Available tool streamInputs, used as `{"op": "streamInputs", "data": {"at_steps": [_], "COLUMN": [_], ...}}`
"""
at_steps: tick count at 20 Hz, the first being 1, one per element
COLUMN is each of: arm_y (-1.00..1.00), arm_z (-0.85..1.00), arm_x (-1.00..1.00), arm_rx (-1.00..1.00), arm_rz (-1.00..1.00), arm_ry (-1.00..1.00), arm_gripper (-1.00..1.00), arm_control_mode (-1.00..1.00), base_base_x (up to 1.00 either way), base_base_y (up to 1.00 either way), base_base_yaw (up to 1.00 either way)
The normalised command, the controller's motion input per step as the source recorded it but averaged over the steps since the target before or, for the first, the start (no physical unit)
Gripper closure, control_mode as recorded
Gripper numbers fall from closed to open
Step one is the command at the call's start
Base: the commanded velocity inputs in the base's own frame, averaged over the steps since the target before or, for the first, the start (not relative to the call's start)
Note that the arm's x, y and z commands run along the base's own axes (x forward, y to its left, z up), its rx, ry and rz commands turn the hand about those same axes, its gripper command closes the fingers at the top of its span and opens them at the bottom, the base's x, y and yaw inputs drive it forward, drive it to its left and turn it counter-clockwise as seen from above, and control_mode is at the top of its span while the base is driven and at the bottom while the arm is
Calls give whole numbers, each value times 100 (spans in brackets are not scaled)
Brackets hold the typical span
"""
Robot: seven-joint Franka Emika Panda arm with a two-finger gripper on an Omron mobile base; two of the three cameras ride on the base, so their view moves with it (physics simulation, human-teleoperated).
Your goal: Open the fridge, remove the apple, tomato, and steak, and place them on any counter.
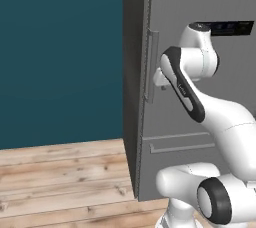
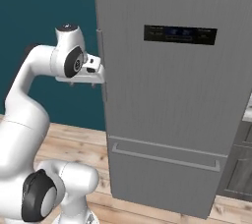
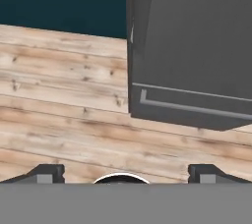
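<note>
Teal wall (image 1: 60, 52) at the back and a wooden plank floor (image 1: 60, 177) on the left, all pretty bare. Moving right, the fridge (image 2: 172, 100) stands tall and grey with its door shut. Its long vertical handle (image 1: 151, 66) runs down the left edge of the door, there's a small black panel (image 2: 180, 34) up high, and the bottom drawer (image 2: 165, 174) has a horizontal bar across it. The white arm reaches in with its hand still short of that handle, about at mid height. The gripper (image 3: 126, 175) has its jaws spread wide with nothing between them, and the hand view looks down past the tips at the floor and the fridge's lower corner.
</note>
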Motion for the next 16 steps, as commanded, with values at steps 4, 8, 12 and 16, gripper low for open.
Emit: {"op": "streamInputs", "data": {"at_steps": [4,8,12,16], "arm_y": [0,0,0,0], "arm_z": [0,7,13,10], "arm_x": [14,21,14,20], "arm_rx": [3,2,0,2], "arm_rz": [-1,-2,-6,-10], "arm_ry": [-43,-21,-12,-13], "arm_gripper": [-100,-100,-100,-100], "arm_control_mode": [-100,-100,-100,-100], "base_base_x": [0,0,0,0], "base_base_y": [0,0,0,0], "base_base_yaw": [0,0,0,0]}}
